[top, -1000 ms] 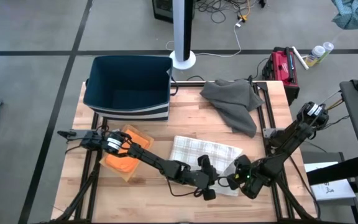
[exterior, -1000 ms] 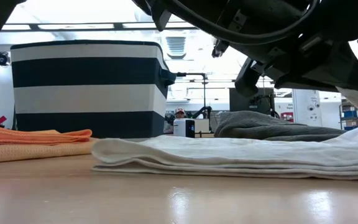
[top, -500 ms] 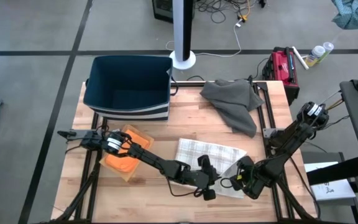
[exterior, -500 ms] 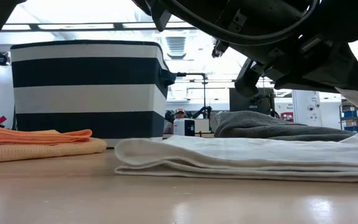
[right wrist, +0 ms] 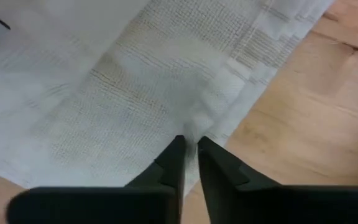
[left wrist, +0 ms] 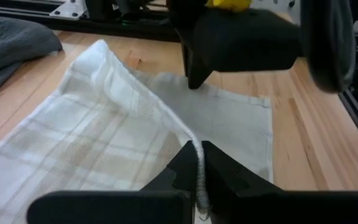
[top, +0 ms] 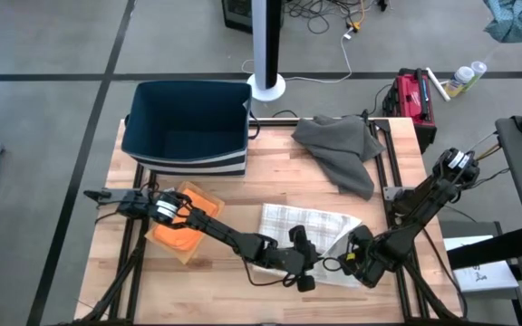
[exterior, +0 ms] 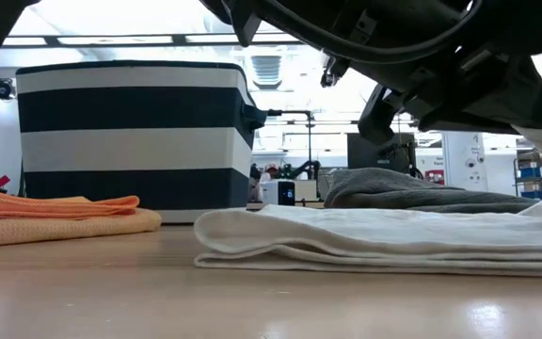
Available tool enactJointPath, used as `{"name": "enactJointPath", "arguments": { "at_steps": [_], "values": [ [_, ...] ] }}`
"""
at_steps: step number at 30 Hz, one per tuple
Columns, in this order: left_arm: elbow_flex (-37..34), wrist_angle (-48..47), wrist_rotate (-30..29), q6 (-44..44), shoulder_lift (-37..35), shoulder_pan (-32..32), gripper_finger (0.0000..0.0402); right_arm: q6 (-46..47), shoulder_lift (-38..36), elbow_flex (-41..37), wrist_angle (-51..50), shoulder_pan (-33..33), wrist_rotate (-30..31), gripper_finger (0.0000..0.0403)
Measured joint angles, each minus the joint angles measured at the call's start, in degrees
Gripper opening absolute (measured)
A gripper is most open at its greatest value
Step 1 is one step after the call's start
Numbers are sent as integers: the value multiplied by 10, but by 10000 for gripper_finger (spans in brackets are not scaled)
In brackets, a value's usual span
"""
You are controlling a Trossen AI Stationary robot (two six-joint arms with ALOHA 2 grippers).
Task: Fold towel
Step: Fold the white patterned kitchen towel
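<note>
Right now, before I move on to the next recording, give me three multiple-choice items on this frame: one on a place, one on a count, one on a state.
1. Where does the striped bin stand?
A. far left part of the table
B. near right corner
C. on the floor

2. How many cloths lie on the table apart from the plaid towel?
A. none
B. one
C. three

3. What is the left gripper doing?
A. open above the bin
B. shut on the plaid towel's edge
C. holding the orange cloth

Key: 1 A, the high view shows the bin at the far left of the tabletop. 2 C, a grey cloth lies far right and an orange cloth on a peach one near left. 3 B, the left wrist view shows its fingers pinching the towel's hem, while the right gripper meets the towel at its other near corner.
</note>
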Motion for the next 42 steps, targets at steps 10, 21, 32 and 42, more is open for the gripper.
{"name": "enactJointPath", "arguments": {
  "at_steps": [10,21,32,42],
  "values": [
    [0,58,16,36,0,-2,40,9,0,0,-28,0,5,143],
    [0,-16,17,65,-17,-5,148,-19,-5,12,-33,7,-15,175],
    [0,-235,8,54,-73,-27,182,10,-13,98,-136,49,48,176],
    [-22,-380,-36,-7,-78,-50,147,54,-11,68,-82,73,109,171]
  ]
}}
